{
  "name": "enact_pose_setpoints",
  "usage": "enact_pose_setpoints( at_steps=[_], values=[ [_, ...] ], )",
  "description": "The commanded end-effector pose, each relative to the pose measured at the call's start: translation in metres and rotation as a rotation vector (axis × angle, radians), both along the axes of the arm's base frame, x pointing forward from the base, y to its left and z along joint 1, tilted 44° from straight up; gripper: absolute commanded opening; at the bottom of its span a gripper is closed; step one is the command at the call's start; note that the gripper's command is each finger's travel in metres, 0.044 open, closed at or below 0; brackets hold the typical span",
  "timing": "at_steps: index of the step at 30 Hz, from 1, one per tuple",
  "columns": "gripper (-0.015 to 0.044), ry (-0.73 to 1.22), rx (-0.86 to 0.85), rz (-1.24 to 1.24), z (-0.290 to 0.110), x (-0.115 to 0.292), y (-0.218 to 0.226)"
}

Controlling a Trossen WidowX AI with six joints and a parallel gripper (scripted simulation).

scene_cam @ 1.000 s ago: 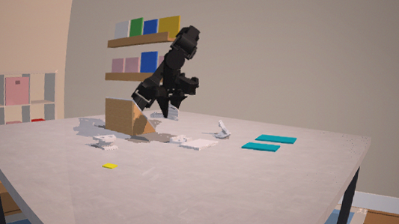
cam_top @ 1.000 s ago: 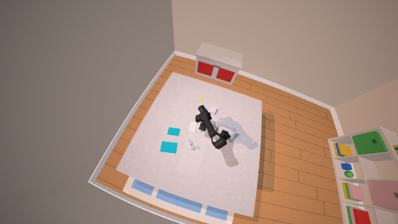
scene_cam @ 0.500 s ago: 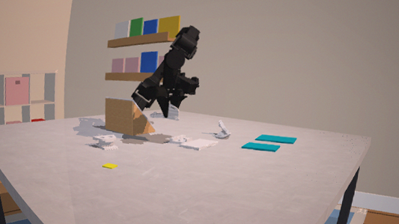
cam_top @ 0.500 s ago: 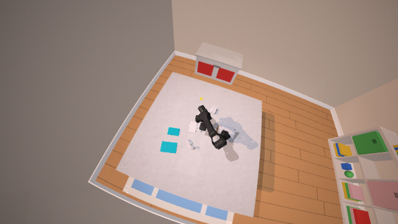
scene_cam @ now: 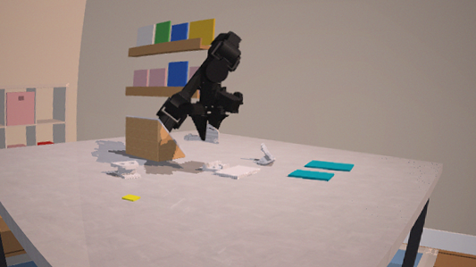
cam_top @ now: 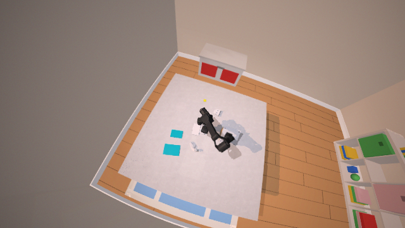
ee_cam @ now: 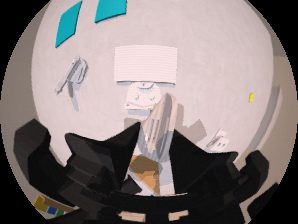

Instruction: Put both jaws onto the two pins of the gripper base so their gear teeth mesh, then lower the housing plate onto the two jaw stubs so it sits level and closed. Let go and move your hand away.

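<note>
The white gripper base has a ribbed plate (cam_top: 195, 129) (scene_cam: 238, 172) (ee_cam: 146, 62) and a lower end (scene_cam: 214, 166) (ee_cam: 142, 97) with two small pins. No jaw is on the pins. My gripper (scene_cam: 208, 132) (ee_cam: 157, 129) is shut on one pale ribbed jaw (scene_cam: 212, 134) (ee_cam: 159, 120), whose tip points away from the fingers. In the exterior view it is behind the base. The other white jaw (cam_top: 193, 146) (scene_cam: 266, 156) (ee_cam: 77, 71) lies loose beside the base. A small white part, apparently the housing plate (cam_top: 218, 112) (scene_cam: 126, 165) (ee_cam: 220, 142), rests on the opposite side.
An orange-brown wedge block (scene_cam: 143, 138) (ee_cam: 145, 172) stands near the arm. Two teal rectangles (cam_top: 176, 133) (cam_top: 171, 149) (scene_cam: 329, 165) (scene_cam: 311, 174) lie beyond the plate. A small yellow square (cam_top: 204, 100) (scene_cam: 131, 198) (ee_cam: 251, 97) lies near the housing plate.
</note>
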State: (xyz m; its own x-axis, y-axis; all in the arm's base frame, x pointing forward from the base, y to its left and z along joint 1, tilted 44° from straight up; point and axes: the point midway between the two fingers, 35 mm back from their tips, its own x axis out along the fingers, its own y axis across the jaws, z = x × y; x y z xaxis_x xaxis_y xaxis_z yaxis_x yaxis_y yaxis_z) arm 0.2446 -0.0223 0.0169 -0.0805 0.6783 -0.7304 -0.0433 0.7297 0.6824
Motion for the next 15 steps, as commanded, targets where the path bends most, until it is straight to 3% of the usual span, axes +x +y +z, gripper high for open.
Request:
enact_pose_setpoints(
  at_steps=[1, 15],
  values=[
    [0.0134, -0.003, 0.0, -0.006, 0.005, 0.01, 0.004],
    [0.0134, -0.005, 0.001, -0.007, 0.024, 0.042, 0.026]
  ],
)
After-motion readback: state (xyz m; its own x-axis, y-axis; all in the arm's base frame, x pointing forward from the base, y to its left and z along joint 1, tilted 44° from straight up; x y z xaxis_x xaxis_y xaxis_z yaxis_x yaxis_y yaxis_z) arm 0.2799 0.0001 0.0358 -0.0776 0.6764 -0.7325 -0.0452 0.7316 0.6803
